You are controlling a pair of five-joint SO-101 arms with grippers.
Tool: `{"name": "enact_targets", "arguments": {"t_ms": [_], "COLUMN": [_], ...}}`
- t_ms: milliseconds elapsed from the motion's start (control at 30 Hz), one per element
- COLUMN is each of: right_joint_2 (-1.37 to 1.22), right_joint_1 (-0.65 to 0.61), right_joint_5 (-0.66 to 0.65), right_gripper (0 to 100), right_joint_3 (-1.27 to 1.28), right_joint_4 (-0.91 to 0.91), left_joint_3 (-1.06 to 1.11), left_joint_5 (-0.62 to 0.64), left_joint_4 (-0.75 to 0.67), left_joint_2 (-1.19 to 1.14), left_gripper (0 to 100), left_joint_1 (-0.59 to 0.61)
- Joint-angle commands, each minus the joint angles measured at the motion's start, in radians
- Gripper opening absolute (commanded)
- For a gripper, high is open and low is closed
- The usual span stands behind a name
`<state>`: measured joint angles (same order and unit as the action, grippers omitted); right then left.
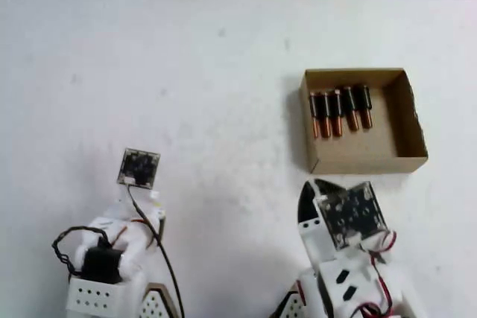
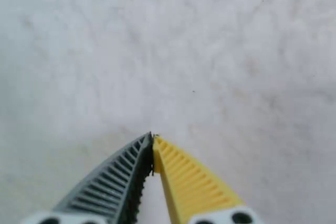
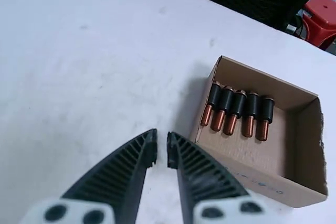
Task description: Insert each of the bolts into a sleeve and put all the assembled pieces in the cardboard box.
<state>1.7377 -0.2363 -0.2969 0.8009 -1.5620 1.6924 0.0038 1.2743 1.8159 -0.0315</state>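
The cardboard box (image 1: 402,150) stands open on the white table, right of centre. Inside it, several assembled pieces (image 1: 340,112), black sleeves with copper bolts, lie side by side along its far wall. In the right wrist view the same box (image 3: 294,145) and pieces (image 3: 236,109) lie just beyond my right gripper (image 3: 161,144). Its black fingers are almost together, with a thin slit and nothing between them. In the high view the right gripper (image 1: 306,188) sits just short of the box's near-left corner. My left gripper (image 2: 153,139) points at bare table, grey and yellow fingertips touching, holding nothing.
The left arm (image 1: 112,258) is folded back at the near-left table edge, the right arm (image 1: 346,273) at the near-right. Dark furniture and a red item (image 3: 320,17) stand past the table's far edge.
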Motion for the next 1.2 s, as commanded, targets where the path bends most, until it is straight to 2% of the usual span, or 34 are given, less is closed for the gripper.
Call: {"name": "enact_targets", "arguments": {"t_ms": [0, 100, 700, 967, 1167], "right_joint_2": [0.038, 0.061, 0.067, 0.065, 0.065], "right_joint_1": [0.05, 0.085, 0.094, 0.094, 0.094], "right_joint_5": [0.0, 0.0, 0.0, 0.0, 0.0], "right_gripper": [2.1, 2.1, 2.1, 2.1, 2.1], "right_joint_3": [-0.003, -0.003, -0.048, 0.1, 0.325], "right_joint_4": [0.021, 0.021, -0.042, 0.159, 0.317], "left_joint_3": [0.002, 0.002, 0.002, 0.002, 0.002], "left_joint_5": [0.002, 0.002, 0.002, 0.002, 0.008], "left_joint_4": [0.008, 0.008, 0.008, 0.008, 0.008], "left_joint_2": [-0.002, -0.002, -0.002, -0.002, -0.001], "left_gripper": [2, 2, 2, 2, 2], "left_joint_1": [-0.007, -0.007, -0.007, -0.005, 0.087]}}
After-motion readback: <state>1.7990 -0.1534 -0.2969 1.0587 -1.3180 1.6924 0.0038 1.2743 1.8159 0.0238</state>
